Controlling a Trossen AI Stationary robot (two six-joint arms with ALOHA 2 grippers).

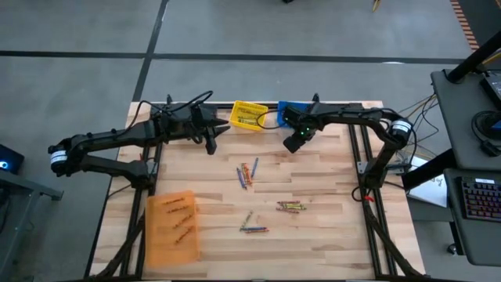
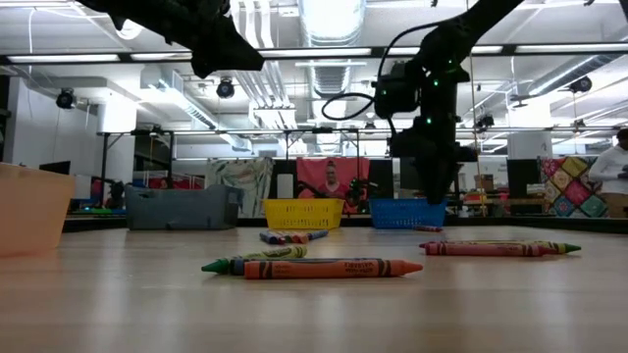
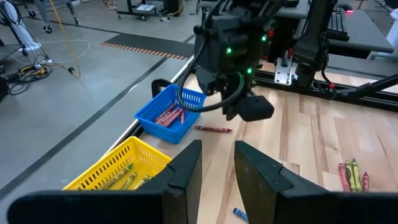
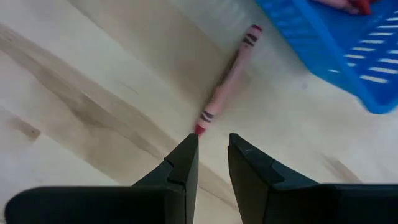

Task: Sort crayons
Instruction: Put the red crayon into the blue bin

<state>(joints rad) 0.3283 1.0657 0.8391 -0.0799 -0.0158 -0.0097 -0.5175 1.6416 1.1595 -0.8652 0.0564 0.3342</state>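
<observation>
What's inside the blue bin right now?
The blue bin holds several red crayons, seen through the left wrist view. Its near wall hides the bottom, so an exact count is not possible. One more red crayon lies outside on the table.

We see bare table (image 1: 329, 168) between the scattered crayons (image 1: 246, 173). Along the far edge the yellow bin (image 1: 249, 117) and blue bin (image 1: 288, 112) block passage; the orange bin (image 1: 172, 226) blocks the near left.
</observation>
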